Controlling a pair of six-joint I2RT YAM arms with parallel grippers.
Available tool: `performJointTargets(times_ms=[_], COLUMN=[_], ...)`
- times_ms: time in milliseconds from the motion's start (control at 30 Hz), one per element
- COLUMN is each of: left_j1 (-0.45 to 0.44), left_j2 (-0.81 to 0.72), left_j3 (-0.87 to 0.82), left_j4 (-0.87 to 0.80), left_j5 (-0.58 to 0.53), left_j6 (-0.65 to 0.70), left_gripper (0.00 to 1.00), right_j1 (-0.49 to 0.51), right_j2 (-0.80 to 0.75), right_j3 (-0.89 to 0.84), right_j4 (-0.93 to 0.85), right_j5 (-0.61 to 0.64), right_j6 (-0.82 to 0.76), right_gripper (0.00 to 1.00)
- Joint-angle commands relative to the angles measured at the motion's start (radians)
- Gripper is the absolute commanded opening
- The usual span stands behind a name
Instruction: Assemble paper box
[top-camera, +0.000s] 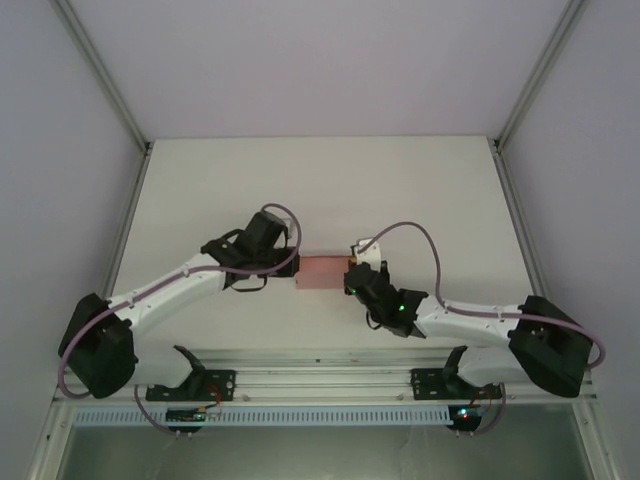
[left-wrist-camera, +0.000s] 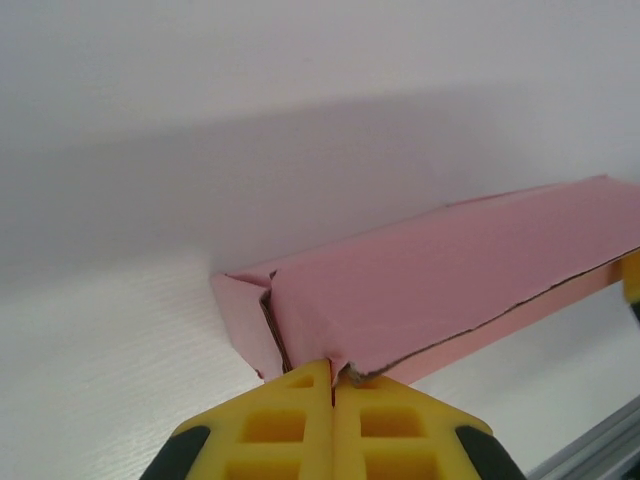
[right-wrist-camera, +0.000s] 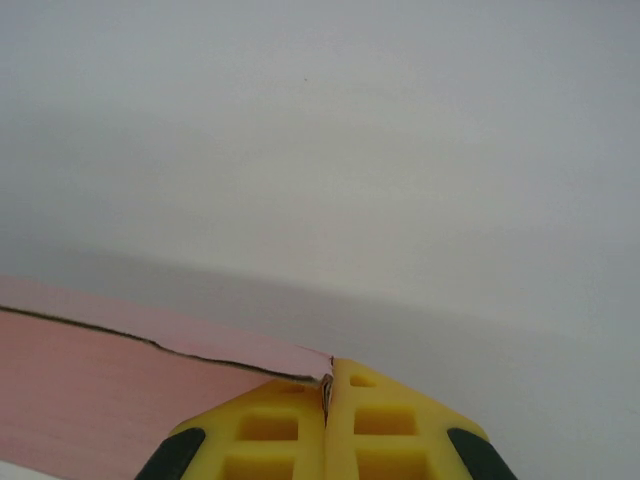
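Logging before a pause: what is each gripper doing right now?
Left gripper: shut on a corner of the paper box.
Right gripper: shut on the paper box's opposite corner.

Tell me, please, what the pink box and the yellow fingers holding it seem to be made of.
The pink box looks like thin card, matt: its cut edge shows a brownish core and the folds are sharp. The yellow fingers look like moulded plastic or firm rubber, matt, with square hollows; I cannot tell which.
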Motion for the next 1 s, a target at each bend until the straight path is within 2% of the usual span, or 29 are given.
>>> performJointTargets(times_ms=[0,67,233,300,333,367,433,533,633,733,833,967], left_j1=[-0.026,-0.026,-0.026,-0.026,-0.026,-0.026,-0.026,-0.026,-0.026,-0.026,-0.026,-0.025], left_j2=[0.039,0.033,0.046,0.045,0.041,0.037,0.032,0.023,0.019,0.021,0.025,0.026], left_j3=[-0.101,-0.125,-0.115,-0.109,-0.107,-0.106,-0.104,-0.1,-0.102,-0.098,-0.093,-0.076], left_j4=[-0.033,-0.015,-0.036,-0.039,-0.044,-0.044,-0.045,-0.046,-0.044,-0.053,-0.054,-0.056], left_j5=[0.018,0.015,-0.017,-0.014,-0.018,-0.022,-0.028,-0.027,-0.022,-0.031,-0.025,-0.019], left_j6=[0.023,0.018,0.02,0.022,0.022,0.019,0.016,0.015,0.02,0.018,0.033,0.053], left_gripper=[0.0,0.0,0.0,0.0,0.0,0.0,0.0,0.0,0.0,0.0,0.0,0.0], right_j1=[0.014,0.015,0.009,0.0,-0.011,-0.027,-0.073,-0.14,-0.209,-0.268,-0.31,-0.381], right_j2=[0.022,0.013,-0.021,-0.055,-0.078,-0.096,-0.139,-0.221,-0.314,-0.378,-0.379,-0.276], right_j3=[-0.1,-0.117,-0.076,-0.048,-0.035,-0.025,0.0,0.01,-0.021,-0.028,-0.013,0.076], right_j4=[-0.131,-0.101,-0.174,-0.213,-0.229,-0.233,-0.264,-0.287,-0.251,-0.227,-0.204,-0.23], right_j5=[-0.154,-0.172,-0.269,-0.269,-0.285,-0.325,-0.419,-0.516,-0.615,-0.712,-0.691,-0.653], right_j6=[-0.026,-0.055,-0.075,-0.092,-0.102,-0.112,-0.121,-0.107,-0.098,-0.096,-0.057,-0.004], right_gripper=[0.0,0.0,0.16,0.32,0.48,0.58,0.68,0.77,0.93,0.99,0.99,0.99])
